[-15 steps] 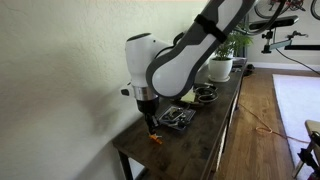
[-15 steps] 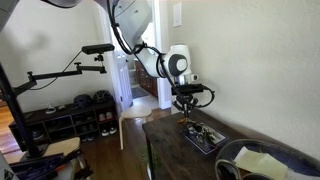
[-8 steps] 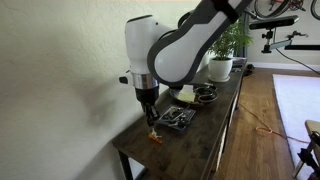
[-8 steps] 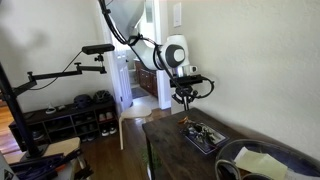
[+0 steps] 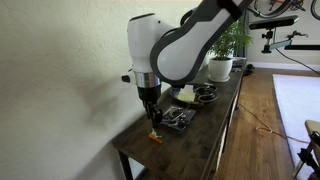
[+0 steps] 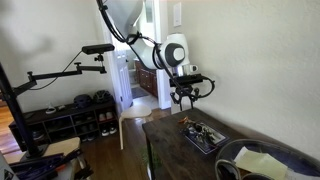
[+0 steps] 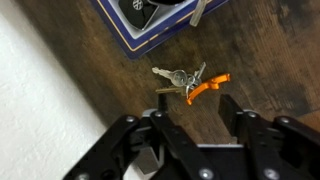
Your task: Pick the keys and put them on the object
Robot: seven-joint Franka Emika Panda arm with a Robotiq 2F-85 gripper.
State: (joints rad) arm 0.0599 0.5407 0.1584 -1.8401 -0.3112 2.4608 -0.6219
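Arm: raised slightly since 1 s ago. Gripper (image 7: 196,118): jaws spread wide, empty, hovering over the table (image 7: 275,60). Keys (image 7: 188,82): loose on the wood just ahead of the jaws, short of the object (image 7: 160,28). Recommended: centre over the cluster, descend straight, close around the ring.

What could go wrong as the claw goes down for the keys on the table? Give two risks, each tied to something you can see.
1. The keys lie flat and splayed on the table. The open claw may pinch only the orange tag, leaving the rest to swing or slip.
2. They lie close to a corner of the object, so a descending finger might nudge it.
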